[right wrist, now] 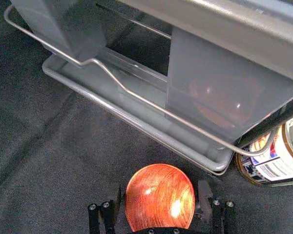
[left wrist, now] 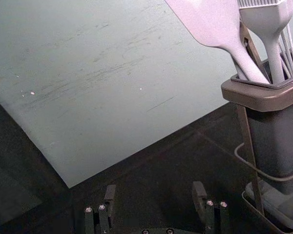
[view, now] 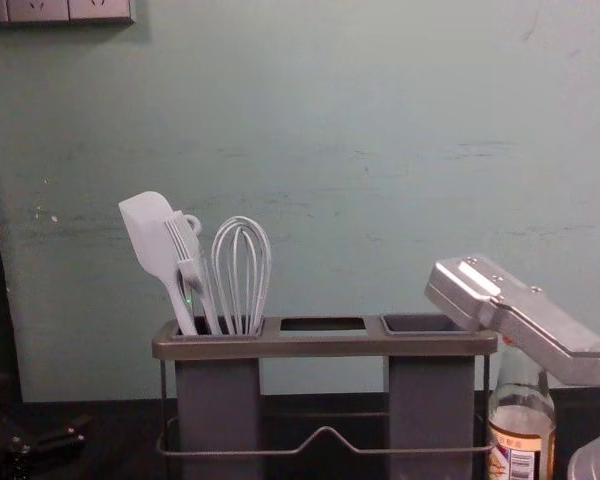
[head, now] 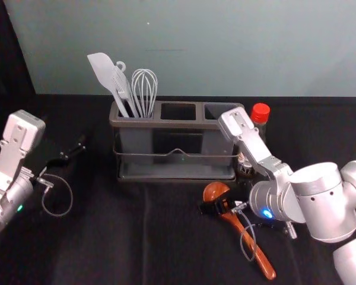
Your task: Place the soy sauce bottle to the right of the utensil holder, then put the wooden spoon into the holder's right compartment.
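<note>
Here, dark cloth [head: 107, 243], greenish wall [head: 237, 47], right gripper [head: 213, 203] parted around spoon [head: 215, 189], perhaps touching, left gripper [head: 76, 149] parted, far left

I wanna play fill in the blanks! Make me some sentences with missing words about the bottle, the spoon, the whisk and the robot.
The soy sauce bottle has a ____ cap.
The whisk stands in the ____ compartment of the utensil holder.
The wooden spoon lies in ____ of the holder.
The robot's ____ tool has its fingers on both sides of the spoon's round end.

Missing words: red; left; front; right.
</note>
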